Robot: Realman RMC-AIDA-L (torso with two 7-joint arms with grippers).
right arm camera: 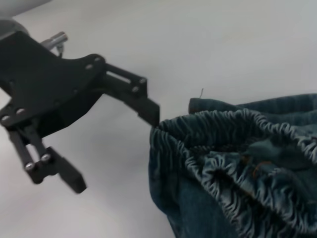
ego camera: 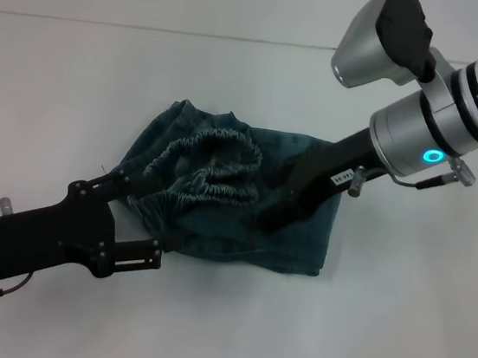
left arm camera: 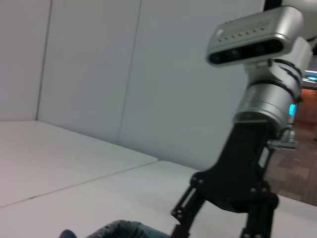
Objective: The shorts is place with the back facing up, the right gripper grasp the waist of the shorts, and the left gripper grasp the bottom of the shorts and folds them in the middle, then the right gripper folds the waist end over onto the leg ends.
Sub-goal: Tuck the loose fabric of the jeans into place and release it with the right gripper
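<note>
The denim shorts lie bunched in a heap at the table's middle. Their ruffled elastic waist is curled on top, facing up and toward my left. My left gripper is at the heap's near-left edge and is open. In the right wrist view one of its fingers touches the end of the waist, and nothing is between the two fingers. My right gripper comes down from the far right onto the flat denim beside the waist. It looks open, and its tips are hidden against the cloth. I cannot make out the leg ends.
White table top surrounds the heap on all sides. A seam in the table runs across the far side. In the left wrist view my right gripper stands in front of a pale wall.
</note>
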